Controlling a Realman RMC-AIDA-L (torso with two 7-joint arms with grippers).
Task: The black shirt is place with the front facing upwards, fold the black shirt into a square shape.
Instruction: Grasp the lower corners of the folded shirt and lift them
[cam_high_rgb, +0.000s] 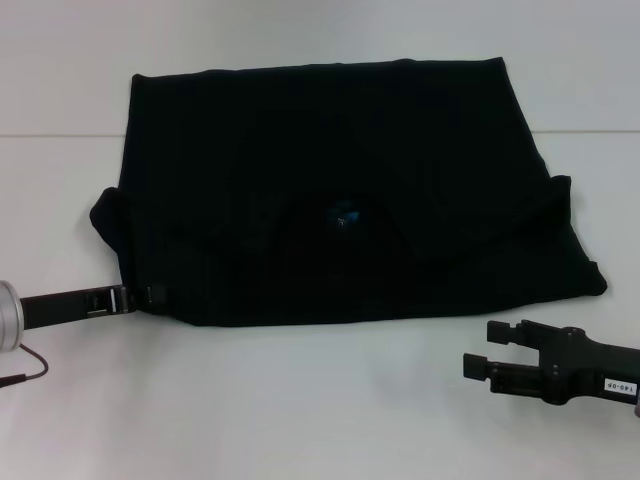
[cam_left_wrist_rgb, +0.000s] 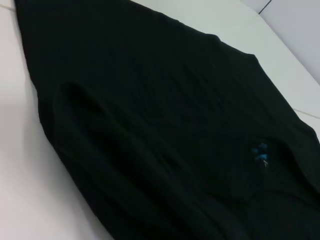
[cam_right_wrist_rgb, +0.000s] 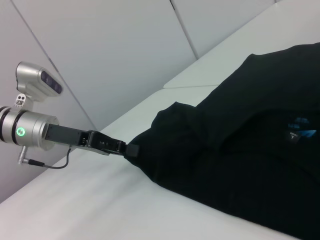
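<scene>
The black shirt (cam_high_rgb: 330, 190) lies on the white table, its near part folded over so the lettering is hidden. Its small blue neck label (cam_high_rgb: 343, 215) shows near the middle, and also in the left wrist view (cam_left_wrist_rgb: 260, 151) and right wrist view (cam_right_wrist_rgb: 298, 127). My left gripper (cam_high_rgb: 150, 296) is at the shirt's near-left corner, closing on the cloth edge; the right wrist view shows it (cam_right_wrist_rgb: 131, 150) meeting the fold there. My right gripper (cam_high_rgb: 480, 348) is open and empty, low over the table, just off the shirt's near-right corner.
The white table (cam_high_rgb: 320, 420) runs along the near side in front of the shirt. A seam line (cam_high_rgb: 60, 134) crosses the table at the back. Pale wall panels (cam_right_wrist_rgb: 125, 45) stand behind the left arm.
</scene>
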